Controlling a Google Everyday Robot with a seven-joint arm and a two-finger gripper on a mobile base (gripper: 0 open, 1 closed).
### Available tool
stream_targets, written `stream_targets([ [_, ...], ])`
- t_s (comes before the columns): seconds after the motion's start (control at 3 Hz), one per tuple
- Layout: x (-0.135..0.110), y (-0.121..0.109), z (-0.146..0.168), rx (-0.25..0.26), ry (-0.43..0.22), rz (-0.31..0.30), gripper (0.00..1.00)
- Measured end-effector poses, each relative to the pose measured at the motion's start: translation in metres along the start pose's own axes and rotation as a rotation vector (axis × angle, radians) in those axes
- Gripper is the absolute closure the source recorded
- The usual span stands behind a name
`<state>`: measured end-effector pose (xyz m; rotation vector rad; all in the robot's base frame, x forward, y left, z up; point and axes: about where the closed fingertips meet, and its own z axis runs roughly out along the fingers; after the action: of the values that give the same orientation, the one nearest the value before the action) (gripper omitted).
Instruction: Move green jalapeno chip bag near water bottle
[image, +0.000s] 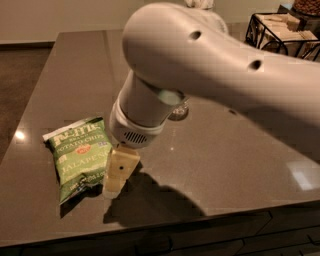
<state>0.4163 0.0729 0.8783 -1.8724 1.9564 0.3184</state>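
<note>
Chip bag (80, 155) on table (225, 160), gripper (119, 172) beside

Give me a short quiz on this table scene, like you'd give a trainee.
1. True or false: the gripper is low over the table, close beside the chip bag.
2. The chip bag is: A red, B green, C blue?
3. Fill in: the bottle is mostly hidden behind the robot's ____.
Key: 1 true; 2 B; 3 arm.
</note>
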Motion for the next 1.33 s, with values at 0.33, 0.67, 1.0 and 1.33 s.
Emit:
stream_targets([
  [0.33, -0.003, 0.005, 0.027, -0.011, 0.027, 0.001, 0.00],
  [0.67, -0.007, 0.005, 0.045, -0.006, 0.048, 0.002, 0.00],
  [1.0, -0.009, 0.001, 0.058, -0.001, 0.070, 0.014, 0.00],
  [1.33, -0.009, -0.005, 0.064, -0.003, 0.089, 0.039, 0.18],
])
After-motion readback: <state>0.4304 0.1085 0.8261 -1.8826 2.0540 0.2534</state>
